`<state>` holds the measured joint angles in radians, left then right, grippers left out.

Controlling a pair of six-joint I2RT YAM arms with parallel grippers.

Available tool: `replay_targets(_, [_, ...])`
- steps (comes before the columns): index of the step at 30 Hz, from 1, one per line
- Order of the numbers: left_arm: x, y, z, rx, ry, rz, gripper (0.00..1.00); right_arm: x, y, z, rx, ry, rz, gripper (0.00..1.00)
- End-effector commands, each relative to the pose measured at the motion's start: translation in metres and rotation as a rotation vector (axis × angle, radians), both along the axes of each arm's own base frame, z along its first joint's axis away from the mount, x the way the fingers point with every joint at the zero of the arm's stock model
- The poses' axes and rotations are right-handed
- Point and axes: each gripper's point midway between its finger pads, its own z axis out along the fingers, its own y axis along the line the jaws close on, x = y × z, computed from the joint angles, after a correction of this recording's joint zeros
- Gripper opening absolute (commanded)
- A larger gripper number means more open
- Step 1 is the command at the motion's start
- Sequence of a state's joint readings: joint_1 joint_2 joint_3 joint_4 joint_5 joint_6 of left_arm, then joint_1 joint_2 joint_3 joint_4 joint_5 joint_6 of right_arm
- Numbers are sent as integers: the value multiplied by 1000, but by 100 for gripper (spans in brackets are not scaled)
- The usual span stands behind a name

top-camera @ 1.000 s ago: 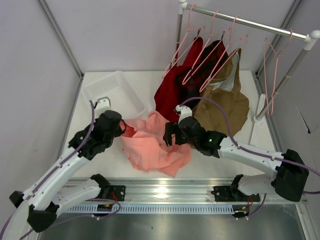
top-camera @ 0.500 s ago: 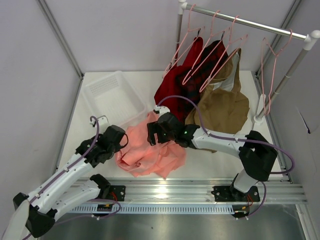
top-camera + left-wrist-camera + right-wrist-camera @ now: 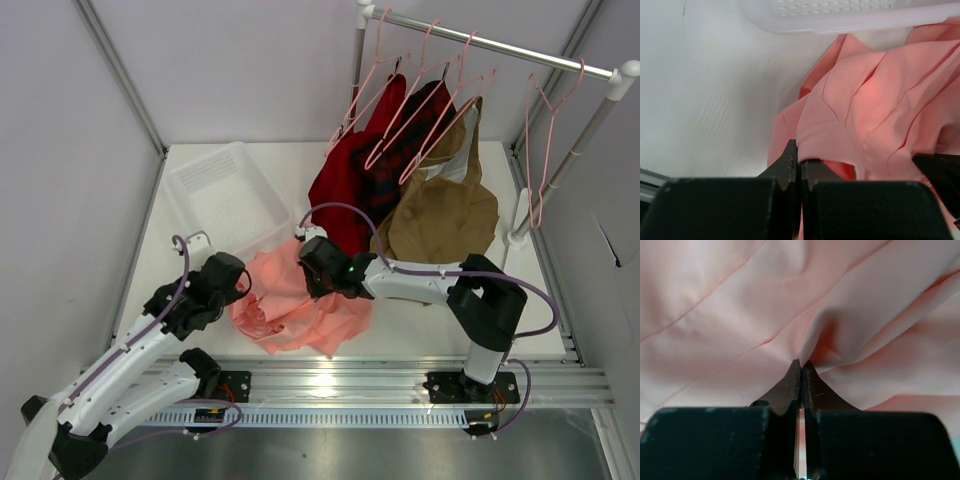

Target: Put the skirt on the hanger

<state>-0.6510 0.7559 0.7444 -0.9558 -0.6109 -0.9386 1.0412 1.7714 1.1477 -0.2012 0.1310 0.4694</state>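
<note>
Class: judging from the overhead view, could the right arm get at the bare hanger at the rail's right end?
Probably yes: the hanger hangs apart from the garments, with open space before it. But the right gripper is shut on the skirt, so that would come along.

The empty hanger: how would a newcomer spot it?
Find the silver rail at the overhead view's top right. Near its right end one pale-pink hanger hangs alone. The others crowd left, against the dark red garment and the tan garment.
</note>
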Motion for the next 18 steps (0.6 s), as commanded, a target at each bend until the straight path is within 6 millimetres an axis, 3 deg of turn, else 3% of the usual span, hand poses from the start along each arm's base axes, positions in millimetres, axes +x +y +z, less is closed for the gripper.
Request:
replay_targets(1, [9, 3, 22, 6, -74, 3, 0, 22, 2, 52, 22, -104, -82, 0])
replay_targets(3, [10, 3, 25, 13, -75, -3, 0, 27, -3, 80, 39, -139, -119, 0])
replay_targets(4, [10, 4, 25, 19, -71, -4, 0, 30, -9, 109, 85, -184, -144, 0])
replay_targets(7, [12, 4, 34, 22, -93, -5, 0, 30, -27, 165, 199, -275, -199, 0])
replay_targets(9, [14, 7, 39, 43, -107, -8, 0, 32, -39, 183, 243, -313, -231, 0])
replay_targets(11, [17, 9, 48, 57, -126, -9, 0, 34, -54, 192, 272, -316, -268, 0])
replay_targets(14, [24, 2, 53, 63, -149, -50, 0, 51, -76, 182, 274, -254, -326, 0])
replay_targets(16, [26, -7, 49, 44, -143, -96, 0, 65, -91, 175, 275, -201, -382, 0])
replay_targets(18, [29, -11, 43, 38, -138, -104, 0, 71, -93, 175, 282, -181, -375, 0])
